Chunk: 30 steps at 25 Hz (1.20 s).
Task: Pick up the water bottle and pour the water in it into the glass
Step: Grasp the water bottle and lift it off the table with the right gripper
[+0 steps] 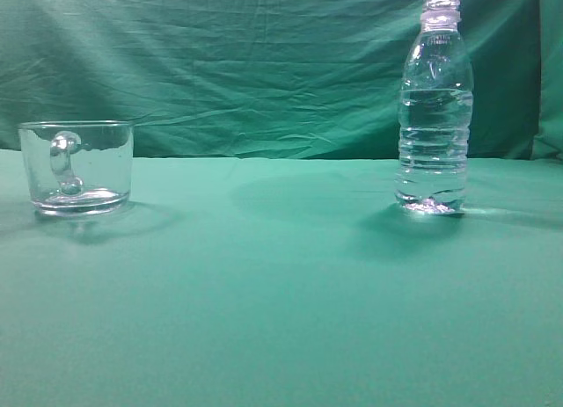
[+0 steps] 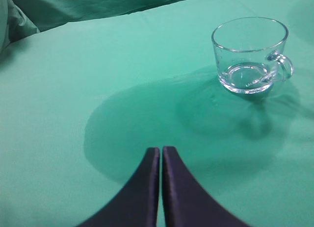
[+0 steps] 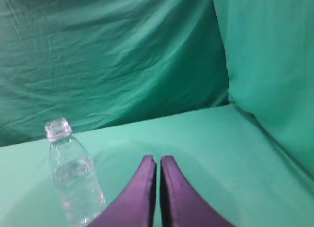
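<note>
The water bottle (image 1: 435, 108) stands upright and uncapped on the right of the green table, with water (image 1: 434, 148) up to about its shoulder. It also shows in the right wrist view (image 3: 73, 175), to the left of my right gripper (image 3: 158, 160), which is shut and empty, apart from the bottle. The glass (image 1: 77, 166) stands empty on the left, handle toward the camera. In the left wrist view the glass (image 2: 250, 55) is ahead and to the right of my left gripper (image 2: 161, 149), which is shut and empty. Neither gripper shows in the exterior view.
A green cloth covers the table (image 1: 281, 301) and hangs as a wrinkled backdrop (image 1: 264, 64) behind it. In the right wrist view a green cloth wall (image 3: 270, 65) rises on the right side.
</note>
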Each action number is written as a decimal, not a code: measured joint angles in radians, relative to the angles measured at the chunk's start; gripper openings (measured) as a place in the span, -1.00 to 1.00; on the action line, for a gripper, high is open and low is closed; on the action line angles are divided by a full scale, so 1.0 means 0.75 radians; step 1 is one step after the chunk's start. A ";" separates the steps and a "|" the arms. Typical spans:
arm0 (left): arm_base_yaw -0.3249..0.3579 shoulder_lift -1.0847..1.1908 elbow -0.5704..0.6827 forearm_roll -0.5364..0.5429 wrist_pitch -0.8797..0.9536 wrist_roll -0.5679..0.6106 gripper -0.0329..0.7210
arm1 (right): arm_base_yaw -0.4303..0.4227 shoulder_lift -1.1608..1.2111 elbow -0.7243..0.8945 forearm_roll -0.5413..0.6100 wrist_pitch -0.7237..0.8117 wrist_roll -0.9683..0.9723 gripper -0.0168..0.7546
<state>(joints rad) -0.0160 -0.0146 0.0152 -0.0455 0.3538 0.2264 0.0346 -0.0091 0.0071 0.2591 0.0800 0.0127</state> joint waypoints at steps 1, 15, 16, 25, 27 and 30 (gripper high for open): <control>0.000 0.000 0.000 0.000 0.000 0.000 -0.91 | 0.000 0.000 -0.034 0.000 0.002 -0.022 -0.96; 0.000 0.000 0.000 0.000 0.000 0.000 -0.91 | 0.000 0.620 -0.407 0.040 0.139 -0.087 -0.96; 0.000 0.000 0.000 0.000 0.000 0.000 -0.91 | 0.000 0.666 -0.407 0.046 0.139 -0.090 -0.96; 0.000 0.000 0.000 0.000 0.000 0.000 -0.91 | 0.383 1.027 -0.407 0.055 -0.112 -0.365 -0.96; 0.000 0.000 0.000 0.000 0.000 0.000 -0.91 | 0.473 1.109 -0.407 0.056 -0.202 -0.366 -0.96; 0.000 0.000 0.000 0.000 0.000 0.000 -0.91 | 0.575 1.259 -0.408 0.059 -0.349 -0.368 -0.96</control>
<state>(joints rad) -0.0160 -0.0146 0.0152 -0.0455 0.3538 0.2264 0.4655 0.9351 -0.2992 0.3032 -0.1819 -0.2633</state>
